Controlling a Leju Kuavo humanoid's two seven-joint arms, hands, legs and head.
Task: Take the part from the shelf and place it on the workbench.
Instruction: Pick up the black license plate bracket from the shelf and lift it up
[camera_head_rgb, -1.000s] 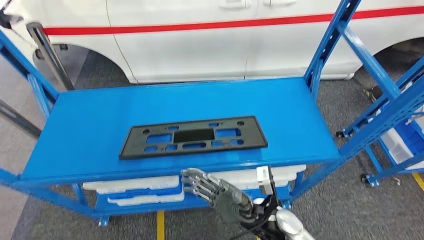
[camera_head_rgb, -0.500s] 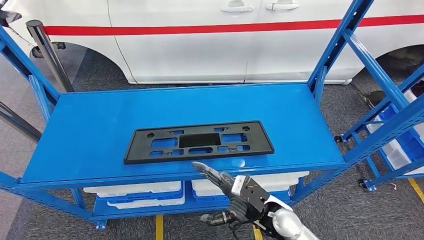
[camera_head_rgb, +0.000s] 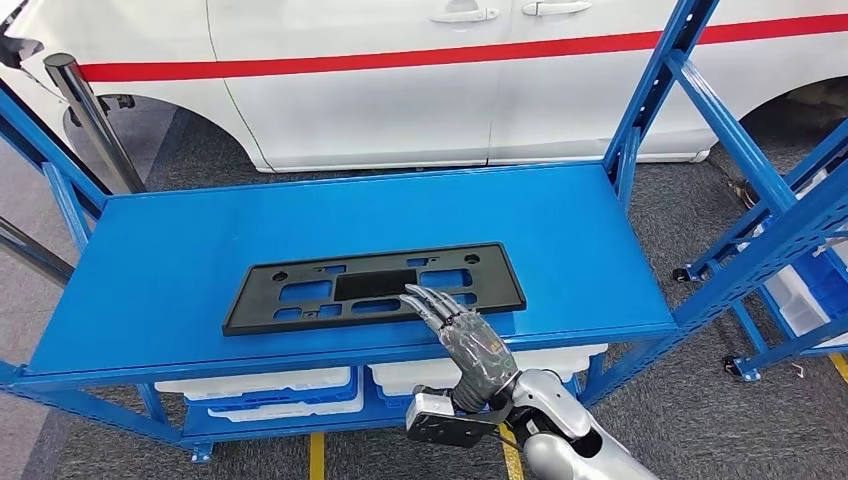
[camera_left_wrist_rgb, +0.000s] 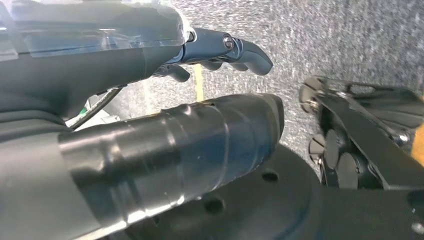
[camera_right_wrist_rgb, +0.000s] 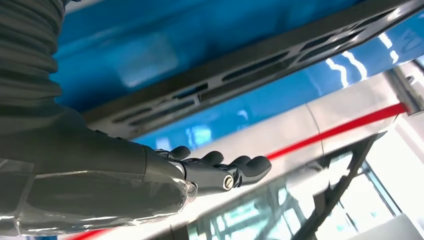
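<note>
- Nearest, the right hand reaches over the front edge of the blue shelf, fingers extended and apart, holding nothing; its fingertips lie over the near edge of the part.
- Next, the part, a flat black plate with cut-outs, lies flat on the shelf, towards its front.
- Lower, the left hand hangs over grey floor, fingers loosely extended, empty.
- Beyond the shelf stands a white vehicle with a red stripe.

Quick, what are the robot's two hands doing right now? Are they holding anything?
Left hand: hangs by the floor, holding nothing; open.
Right hand: open, fingers spread over the black part, not gripping it.
</note>
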